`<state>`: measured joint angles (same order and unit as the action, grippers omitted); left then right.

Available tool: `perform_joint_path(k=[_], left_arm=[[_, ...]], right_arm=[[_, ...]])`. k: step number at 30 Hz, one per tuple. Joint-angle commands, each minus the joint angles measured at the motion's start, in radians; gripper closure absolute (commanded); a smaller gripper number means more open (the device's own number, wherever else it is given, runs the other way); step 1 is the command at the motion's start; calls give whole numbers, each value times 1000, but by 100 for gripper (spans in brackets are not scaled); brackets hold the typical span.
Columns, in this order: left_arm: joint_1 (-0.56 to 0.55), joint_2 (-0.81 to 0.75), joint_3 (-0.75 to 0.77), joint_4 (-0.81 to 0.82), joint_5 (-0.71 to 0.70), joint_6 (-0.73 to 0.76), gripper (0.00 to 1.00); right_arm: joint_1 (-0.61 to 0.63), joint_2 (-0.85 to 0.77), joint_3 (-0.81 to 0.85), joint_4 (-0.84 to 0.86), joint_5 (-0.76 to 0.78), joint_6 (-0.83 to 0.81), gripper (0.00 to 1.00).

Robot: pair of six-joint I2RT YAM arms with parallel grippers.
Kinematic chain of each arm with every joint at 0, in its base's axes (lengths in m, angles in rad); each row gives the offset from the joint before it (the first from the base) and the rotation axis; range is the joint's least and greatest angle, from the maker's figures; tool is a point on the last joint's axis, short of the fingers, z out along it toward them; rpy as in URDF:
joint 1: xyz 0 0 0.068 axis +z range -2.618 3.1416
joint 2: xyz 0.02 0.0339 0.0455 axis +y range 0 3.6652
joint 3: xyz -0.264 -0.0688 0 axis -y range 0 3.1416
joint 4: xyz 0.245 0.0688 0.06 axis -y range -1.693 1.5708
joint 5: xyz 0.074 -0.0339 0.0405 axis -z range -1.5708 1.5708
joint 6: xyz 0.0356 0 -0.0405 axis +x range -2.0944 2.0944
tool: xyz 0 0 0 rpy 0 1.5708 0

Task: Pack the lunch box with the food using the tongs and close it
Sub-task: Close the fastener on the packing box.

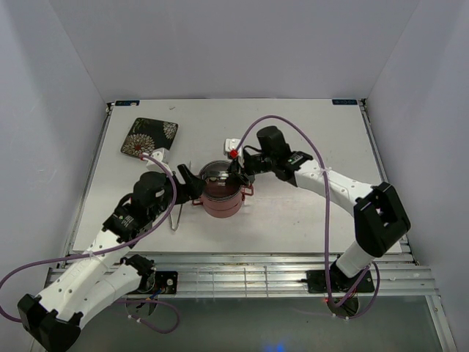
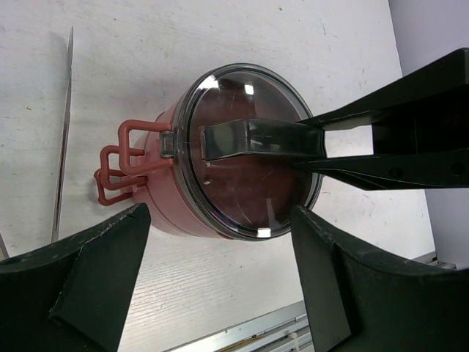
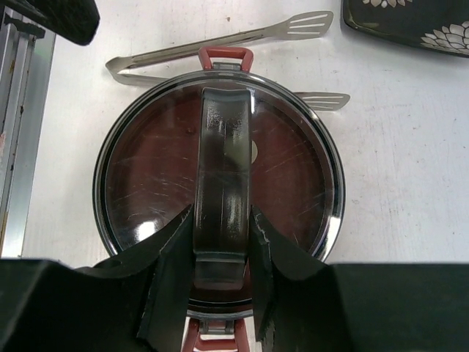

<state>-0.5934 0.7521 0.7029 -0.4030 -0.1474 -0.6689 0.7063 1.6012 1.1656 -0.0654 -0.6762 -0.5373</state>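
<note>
Lid handle (image 3: 223,161) runs lengthwise between right gripper's (image 3: 222,211) clamping fingers (image 3: 172,257) — left gripper (image 2: 220,216) gapes.

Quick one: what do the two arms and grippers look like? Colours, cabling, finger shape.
The left arm and right arm have white link shells with black joint housings. A thin purple cable loops loosely along each. The left gripper and right gripper have matte black, wedge-shaped fingers with slightly rough edges. No legible markings.

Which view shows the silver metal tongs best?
Right wrist: the long silver metal tongs lie flat, both slotted tips showing. Left wrist catches one thin arm; top external, only a faint sliver.
</note>
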Motion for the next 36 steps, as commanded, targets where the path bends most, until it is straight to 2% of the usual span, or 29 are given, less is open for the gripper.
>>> perform_joint_path(k=[1, 19, 29, 34, 36], left_arm=[[-5, 0, 44, 13, -15, 14, 12], [-5, 7, 52, 16, -12, 15, 12], [-5, 9, 58, 15, -12, 19, 12], [-5, 18, 58, 18, -12, 17, 12], [-5, 18, 58, 21, -11, 17, 12]], right_arm=[[1, 20, 48, -54, -39, -49, 64], [-1, 34, 71, -100, -49, -90, 66], [-5, 55, 106, -159, -69, -133, 64], [-4, 69, 115, -175, -72, -125, 60], [-5, 72, 118, -174, -62, -115, 54]])
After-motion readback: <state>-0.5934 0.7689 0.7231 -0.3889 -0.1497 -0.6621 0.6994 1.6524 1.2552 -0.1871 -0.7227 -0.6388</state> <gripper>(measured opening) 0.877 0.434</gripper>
